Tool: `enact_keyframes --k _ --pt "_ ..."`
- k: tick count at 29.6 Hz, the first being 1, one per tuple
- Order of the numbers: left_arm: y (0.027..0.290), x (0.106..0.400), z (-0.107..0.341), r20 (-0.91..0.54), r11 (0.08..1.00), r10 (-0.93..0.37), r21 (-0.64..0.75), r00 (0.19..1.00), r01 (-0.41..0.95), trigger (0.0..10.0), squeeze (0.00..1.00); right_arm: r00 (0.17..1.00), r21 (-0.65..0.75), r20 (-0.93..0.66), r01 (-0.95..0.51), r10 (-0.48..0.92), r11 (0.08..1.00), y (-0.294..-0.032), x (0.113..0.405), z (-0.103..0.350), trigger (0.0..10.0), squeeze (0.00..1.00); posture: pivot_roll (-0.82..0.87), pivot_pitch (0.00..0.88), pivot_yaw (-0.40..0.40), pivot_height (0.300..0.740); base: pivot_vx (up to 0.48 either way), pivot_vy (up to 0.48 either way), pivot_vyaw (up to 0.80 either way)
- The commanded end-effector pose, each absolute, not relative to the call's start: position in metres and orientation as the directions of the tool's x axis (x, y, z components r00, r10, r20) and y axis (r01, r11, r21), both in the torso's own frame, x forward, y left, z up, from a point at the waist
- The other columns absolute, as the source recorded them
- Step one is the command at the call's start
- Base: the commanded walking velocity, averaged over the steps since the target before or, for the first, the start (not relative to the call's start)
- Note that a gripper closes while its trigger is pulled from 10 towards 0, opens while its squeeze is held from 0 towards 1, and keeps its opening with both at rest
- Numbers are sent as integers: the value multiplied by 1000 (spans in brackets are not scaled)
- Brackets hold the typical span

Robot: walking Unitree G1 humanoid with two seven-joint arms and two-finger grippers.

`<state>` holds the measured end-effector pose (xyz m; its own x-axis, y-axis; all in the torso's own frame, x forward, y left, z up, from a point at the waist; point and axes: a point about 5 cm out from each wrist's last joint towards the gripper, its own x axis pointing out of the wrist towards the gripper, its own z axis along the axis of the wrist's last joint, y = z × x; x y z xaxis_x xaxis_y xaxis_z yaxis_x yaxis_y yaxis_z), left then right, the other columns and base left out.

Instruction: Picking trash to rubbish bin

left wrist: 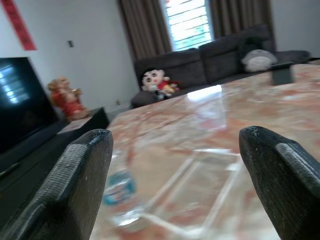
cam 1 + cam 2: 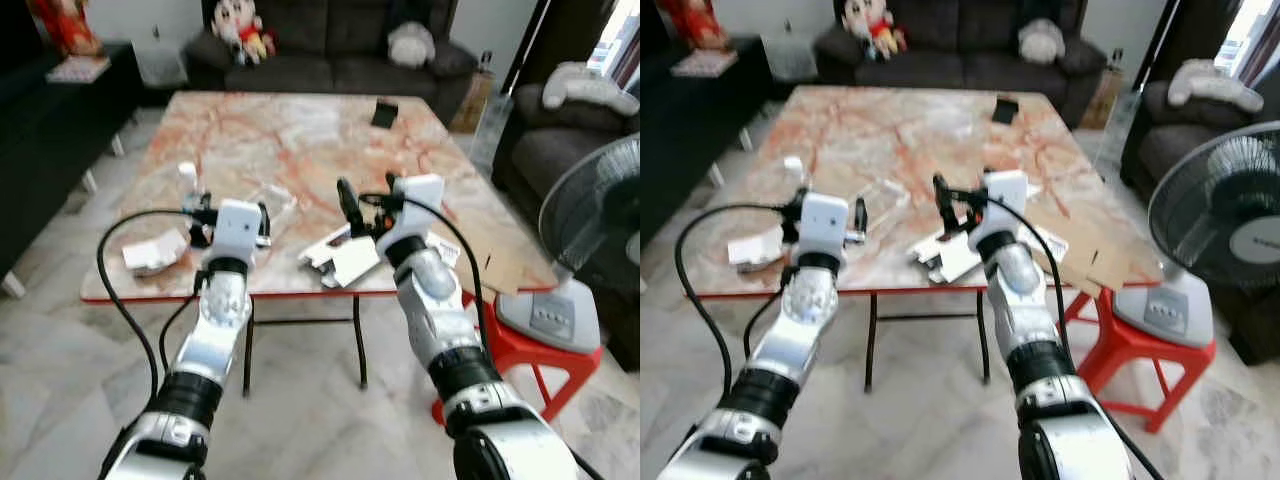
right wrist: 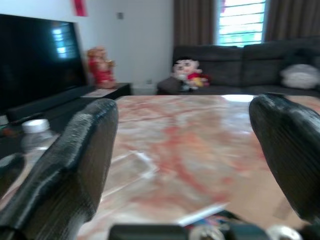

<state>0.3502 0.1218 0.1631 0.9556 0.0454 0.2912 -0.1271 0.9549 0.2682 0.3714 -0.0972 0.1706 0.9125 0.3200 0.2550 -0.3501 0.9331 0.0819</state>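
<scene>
Left gripper (image 1: 175,165) spread wide above near edge of marble table (image 2: 290,130); small plastic bottle (image 2: 187,178) just beyond, blurred. Clear plastic wrapper (image 2: 268,205), hard to make out, probably film. Crumpled white paper (image 2: 155,252) near left corner. Right gripper (image 3: 185,150) spread, over flat white packaging (image 2: 342,258) at table edge. Fan (image 2: 600,215) crowds right.

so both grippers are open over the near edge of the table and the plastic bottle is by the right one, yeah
Not quite. Both grippers are open over the near edge of the table, but the plastic bottle stands by the left gripper, not the right gripper. The left eye view shows it, and the left wrist view has the bottle beside that gripper's finger.
</scene>
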Motion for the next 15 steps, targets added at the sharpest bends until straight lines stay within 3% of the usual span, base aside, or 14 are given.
enact_keyframes --k 1,3,11,15 --pt "113 350 167 301 960 18 262 954 -101 10000 0 917 69 272 -321 292 945 -106 372 174 10000 0 13 0 -64 740 315 0 706" --pt "114 350 167 300 960 17 263 954 -99 10000 0 914 87 273 -333 299 939 -104 372 174 10000 0 14 0 -62 740 319 0 709" --pt "115 349 166 300 958 14 268 954 -98 10000 0 907 78 275 -352 320 933 -101 371 173 10000 0 15 0 -56 740 341 0 0" --pt "117 348 166 298 957 11 275 954 -97 10000 0 911 69 264 -346 318 936 -100 370 171 10000 0 15 0 -51 740 332 0 678"
